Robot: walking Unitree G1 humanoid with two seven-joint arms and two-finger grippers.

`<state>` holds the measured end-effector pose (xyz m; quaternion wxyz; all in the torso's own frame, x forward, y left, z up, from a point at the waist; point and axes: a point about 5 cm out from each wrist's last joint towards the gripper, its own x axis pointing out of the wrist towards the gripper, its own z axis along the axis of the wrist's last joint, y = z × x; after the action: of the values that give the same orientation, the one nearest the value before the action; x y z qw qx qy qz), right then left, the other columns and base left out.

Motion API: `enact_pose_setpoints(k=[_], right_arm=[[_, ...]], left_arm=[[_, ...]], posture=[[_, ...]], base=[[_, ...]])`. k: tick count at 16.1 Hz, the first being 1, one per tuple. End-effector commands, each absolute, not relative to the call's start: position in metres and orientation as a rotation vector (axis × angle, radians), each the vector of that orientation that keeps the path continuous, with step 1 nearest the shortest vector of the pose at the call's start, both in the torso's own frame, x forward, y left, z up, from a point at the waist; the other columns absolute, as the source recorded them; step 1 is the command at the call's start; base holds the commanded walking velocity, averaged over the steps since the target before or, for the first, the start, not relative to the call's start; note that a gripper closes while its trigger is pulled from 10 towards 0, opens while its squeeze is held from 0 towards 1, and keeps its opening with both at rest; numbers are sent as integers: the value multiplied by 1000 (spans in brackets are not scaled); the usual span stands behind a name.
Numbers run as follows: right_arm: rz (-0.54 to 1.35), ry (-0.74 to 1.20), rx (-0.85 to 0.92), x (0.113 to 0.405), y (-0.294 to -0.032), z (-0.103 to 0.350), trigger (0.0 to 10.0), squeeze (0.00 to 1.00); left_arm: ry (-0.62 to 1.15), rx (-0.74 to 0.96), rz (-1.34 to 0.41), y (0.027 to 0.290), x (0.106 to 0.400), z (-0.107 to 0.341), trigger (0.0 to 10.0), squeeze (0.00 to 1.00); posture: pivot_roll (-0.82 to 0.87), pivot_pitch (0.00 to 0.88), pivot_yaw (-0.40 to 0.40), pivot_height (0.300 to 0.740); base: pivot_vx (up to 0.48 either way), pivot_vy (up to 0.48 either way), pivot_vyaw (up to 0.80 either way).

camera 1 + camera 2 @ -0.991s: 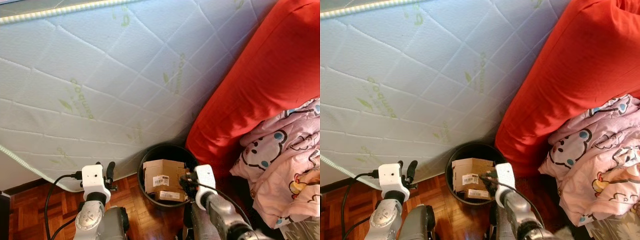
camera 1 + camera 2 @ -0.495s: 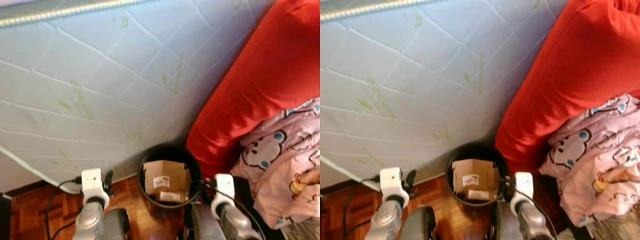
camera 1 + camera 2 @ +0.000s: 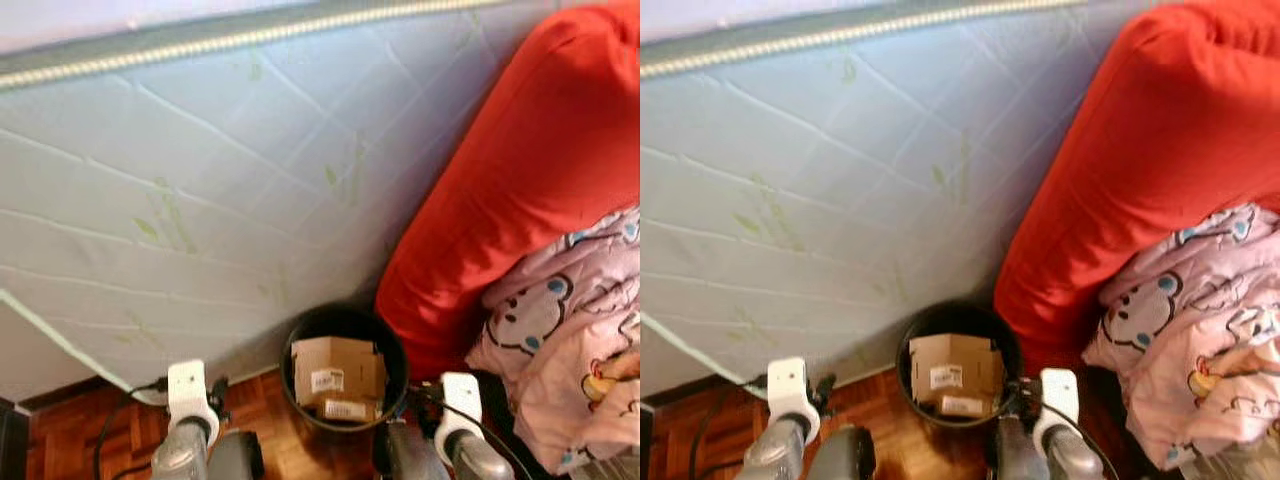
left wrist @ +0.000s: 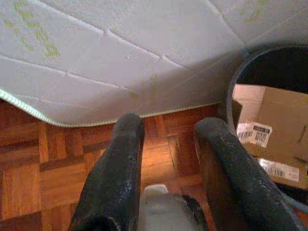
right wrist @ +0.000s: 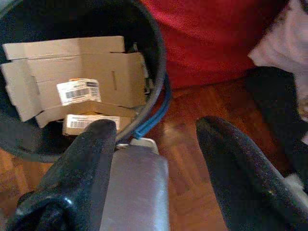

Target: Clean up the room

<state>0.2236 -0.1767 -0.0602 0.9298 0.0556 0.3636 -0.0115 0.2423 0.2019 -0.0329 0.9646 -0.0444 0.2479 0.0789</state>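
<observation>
Barcode-labelled cardboard box (image 5: 82,82) in black bin (image 3: 300,340), both pincers (image 4: 168,139) (image 5: 156,130) spread, empty.

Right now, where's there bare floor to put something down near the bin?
Bare wood floor lies between the leaning mattress and the black bin, by the left tool. The bin holds cardboard; the red cushion crowds its other side.

A black bin (image 3: 908,362) holding flattened cardboard boxes (image 3: 950,374) stands on wood floor (image 3: 700,430) against a white quilted mattress (image 3: 840,200), red cushion (image 3: 1150,170) and pink cartoon blanket (image 3: 1200,350) to its right
</observation>
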Motion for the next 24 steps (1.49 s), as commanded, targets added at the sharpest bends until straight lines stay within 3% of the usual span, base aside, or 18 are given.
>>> enact_pose_setpoints(k=[1, 7, 13, 20, 24], right_arm=[[-50, 777, 125, 216, -180, -65, 10000, 0], [-18, 922, 90, 181, -172, -85, 10000, 0], [-1, 930, 78, 181, -171, -86, 10000, 0], [37, 939, 75, 188, -153, -84, 10000, 0], [53, 947, 62, 185, -156, -85, 10000, 0]], left_arm=[[530, -80, 161, 205, 237, -38, 10000, 0], [659, -49, 135, 202, 223, -53, 10000, 0], [783, -1, 145, 212, 206, -65, 10000, 0], [861, 39, 159, 220, 198, -70, 10000, 0], [873, -10, 175, 209, 194, -75, 10000, 0]], posture=[[-23, 29, -20, 618], [-23, 17, -17, 663], [-27, 52, -22, 708], [-32, 72, -28, 708], [-40, 90, -29, 708]], base=[[0, 0, 0], [0, 0, 0], [0, 0, 0], [0, 0, 0], [0, 0, 0]])
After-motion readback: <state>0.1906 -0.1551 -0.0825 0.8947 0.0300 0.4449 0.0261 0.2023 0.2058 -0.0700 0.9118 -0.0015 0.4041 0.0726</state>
